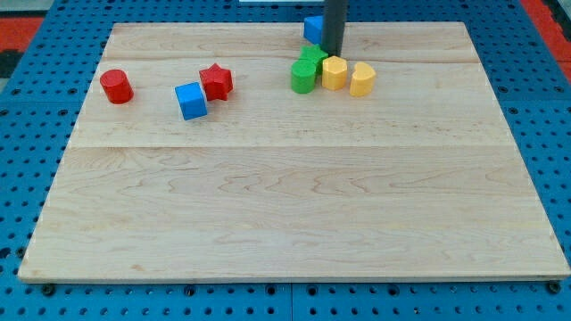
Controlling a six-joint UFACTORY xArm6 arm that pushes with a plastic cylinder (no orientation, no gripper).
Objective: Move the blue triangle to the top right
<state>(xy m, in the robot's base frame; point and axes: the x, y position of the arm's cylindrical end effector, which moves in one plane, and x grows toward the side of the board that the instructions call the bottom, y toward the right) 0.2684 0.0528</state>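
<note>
My tip (333, 53) sits near the view's top edge of the wooden board (285, 214), and it's crowded here: the blue triangle (312, 27) presses in just to the tip's left and above, partly hidden by the rod. Directly below the tip, a tight row blocks the way down: green star (313, 59), green cylinder (303, 78), a yellow block (334, 73) and another yellow block (361, 79) a little to the right. To the tip's right, open board runs to the top right corner. Far left of the tip stand the red star (216, 81), blue cube (191, 100) and red cylinder (116, 86). Below that row, it's wide open.
</note>
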